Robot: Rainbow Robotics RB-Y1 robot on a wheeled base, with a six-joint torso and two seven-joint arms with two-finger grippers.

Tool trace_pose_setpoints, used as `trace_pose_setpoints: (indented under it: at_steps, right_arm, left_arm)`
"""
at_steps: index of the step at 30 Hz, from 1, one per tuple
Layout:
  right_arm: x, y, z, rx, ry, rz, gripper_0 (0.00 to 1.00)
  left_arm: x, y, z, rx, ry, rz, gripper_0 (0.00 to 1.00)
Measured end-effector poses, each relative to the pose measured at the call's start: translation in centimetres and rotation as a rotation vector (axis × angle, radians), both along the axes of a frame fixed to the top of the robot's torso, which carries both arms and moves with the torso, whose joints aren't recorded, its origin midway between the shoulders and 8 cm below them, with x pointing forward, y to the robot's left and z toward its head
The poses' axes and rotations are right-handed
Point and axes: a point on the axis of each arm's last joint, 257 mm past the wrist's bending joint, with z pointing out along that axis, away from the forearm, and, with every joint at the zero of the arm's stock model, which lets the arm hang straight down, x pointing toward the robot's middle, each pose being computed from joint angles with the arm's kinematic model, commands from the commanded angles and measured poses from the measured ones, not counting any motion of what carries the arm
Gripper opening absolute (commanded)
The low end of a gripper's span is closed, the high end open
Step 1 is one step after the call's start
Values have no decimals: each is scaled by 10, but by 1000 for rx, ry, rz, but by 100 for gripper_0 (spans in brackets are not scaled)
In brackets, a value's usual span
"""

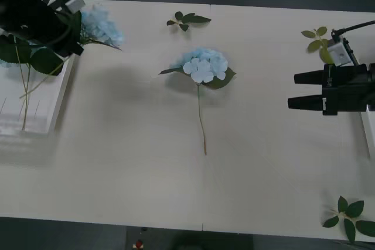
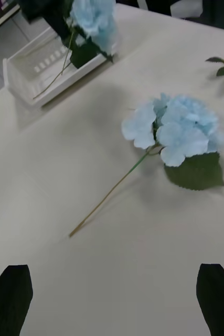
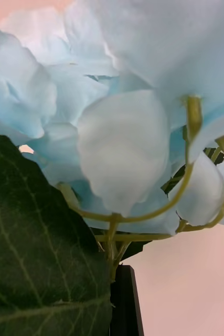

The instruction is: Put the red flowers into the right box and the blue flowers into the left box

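Over the left box (image 1: 55, 106) rim, left end effector (image 1: 70, 33) gripping blue flower (image 1: 101, 24), right end effector (image 1: 293, 90) wide.

Overhead front; two close wrist cameras

Pale-blue petals of a blue flower (image 3: 122, 142) crowd close against the lens, rounded and overlapping, with one broad, almost white petal at the middle. Thin yellow-green stalks (image 3: 143, 215) curve out from beneath the petals and meet in a small fork just above a black finger (image 3: 126, 304) of the left gripper, whose tip touches the stalks there. A broad dark-green leaf (image 3: 33, 262) with pale veins lies just beside that finger, and a plain pinkish bench surface (image 3: 195, 289) lies blurred behind it on the other side.
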Motion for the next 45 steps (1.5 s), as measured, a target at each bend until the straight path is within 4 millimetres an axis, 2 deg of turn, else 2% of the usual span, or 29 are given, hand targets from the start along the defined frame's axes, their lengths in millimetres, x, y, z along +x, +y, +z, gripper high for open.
trace_pose_setpoints:
  at_steps: [3, 7, 10, 14, 21, 24, 30, 33, 36, 38, 41, 45]
  right_arm:
    - [-9, -4, -5, -31, 22, 18, 91]
    - [-5, -6, 13, -3, -1, 13, 91]
    - [-1, -7, 21, 2, -17, 7, 91]
    - [-1, -7, 20, 2, -16, 6, 91]
    - [-1, -10, 19, 0, -9, 4, 91]
    - [-3, -11, 17, -1, -1, 9, 91]
    - [-2, -12, 17, -2, 0, 5, 91]
    - [-2, -12, 17, -2, 0, 5, 91]
    - [-2, -12, 17, -2, 0, 5, 91]
    - [-2, -12, 17, -2, 0, 5, 91]
    - [-2, -12, 17, -2, 0, 5, 91]
    - [-2, -12, 17, -2, 0, 5, 91]
  left_arm:
    - [-3, 19, 32, -3, -34, 13, 0]
    - [-8, 41, 74, -28, -83, 39, 0]
    - [-14, 59, 99, -54, -105, 66, 0]
    - [-21, 85, 123, -59, -132, 110, 0]
    - [-27, 144, 146, 11, -181, 226, 0]
    - [-32, 170, 145, 15, -194, 290, 0]
    - [-60, 217, 125, 71, -119, 394, 0]
    - [-73, 237, 121, 112, -89, 434, 0]
    - [-77, 248, 121, 118, -91, 463, 0]
    - [-76, 254, 119, 115, -107, 478, 0]
    - [-63, 265, 113, 112, -174, 500, 0]
    - [-51, 270, 91, 124, -212, 499, 0]
